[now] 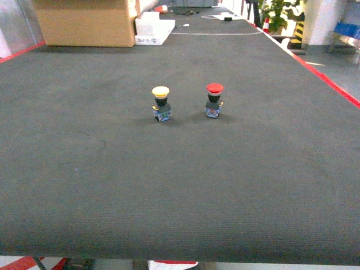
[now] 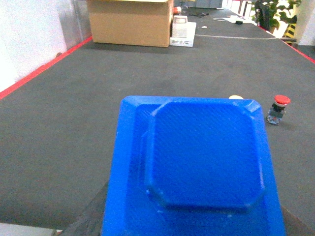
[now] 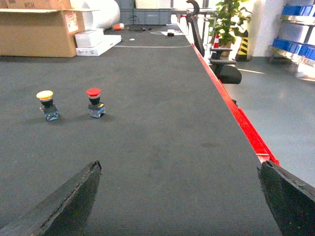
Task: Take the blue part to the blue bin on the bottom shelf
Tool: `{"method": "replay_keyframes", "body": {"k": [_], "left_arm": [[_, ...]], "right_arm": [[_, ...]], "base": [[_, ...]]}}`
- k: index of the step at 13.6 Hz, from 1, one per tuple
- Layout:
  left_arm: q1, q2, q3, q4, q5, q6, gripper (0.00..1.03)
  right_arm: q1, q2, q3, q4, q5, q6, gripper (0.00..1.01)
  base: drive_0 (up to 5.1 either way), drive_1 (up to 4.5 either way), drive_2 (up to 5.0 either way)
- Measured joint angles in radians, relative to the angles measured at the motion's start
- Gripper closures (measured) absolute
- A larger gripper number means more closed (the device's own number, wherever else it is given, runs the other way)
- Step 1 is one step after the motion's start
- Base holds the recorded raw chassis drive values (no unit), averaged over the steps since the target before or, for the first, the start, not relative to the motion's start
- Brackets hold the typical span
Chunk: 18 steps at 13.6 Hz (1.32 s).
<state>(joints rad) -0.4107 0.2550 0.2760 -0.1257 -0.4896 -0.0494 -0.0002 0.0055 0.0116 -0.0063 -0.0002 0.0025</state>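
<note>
- The blue part (image 2: 204,157) fills the left wrist view. It sits between the two dark fingers of the left gripper (image 2: 192,216), which seems to be closed on it; only the finger edges show at the lower corners.
- From the red-capped button (image 2: 278,109), the blue part lies nearer the camera and to the left. It hides almost all of the yellow-capped button (image 2: 236,97).
- The part is glossy blue plastic with a fine woven-looking texture: a raised squarish face with cut corners on a wider flat base. No side looks clearly longer, so no long axis can be told.
- The right gripper (image 3: 179,196) has its fingers spread wide and nothing is between them. The red-capped button stands well ahead of it to the left, on the dark ribbed table mat (image 1: 180,185).
- Blue bins on a lower shelf show at the right edge of the right wrist view. They stand on a rack far right of the red-capped button; it is unclear whether one is the target.
- The left arm already has the part, so the coming move is probably a carry towards the shelf.
</note>
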Motion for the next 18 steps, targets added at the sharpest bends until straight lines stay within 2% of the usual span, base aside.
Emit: {"method": "replay_keyframes", "body": {"k": [18], "left_arm": [[0.0, -0.001, 0.001, 0.001, 0.0, 0.0, 0.6]], "right_arm": [[0.0, 0.0, 0.0, 0.001, 0.0, 0.0, 0.03]], "base": [[-1.5, -1.52, -1.5]]}}
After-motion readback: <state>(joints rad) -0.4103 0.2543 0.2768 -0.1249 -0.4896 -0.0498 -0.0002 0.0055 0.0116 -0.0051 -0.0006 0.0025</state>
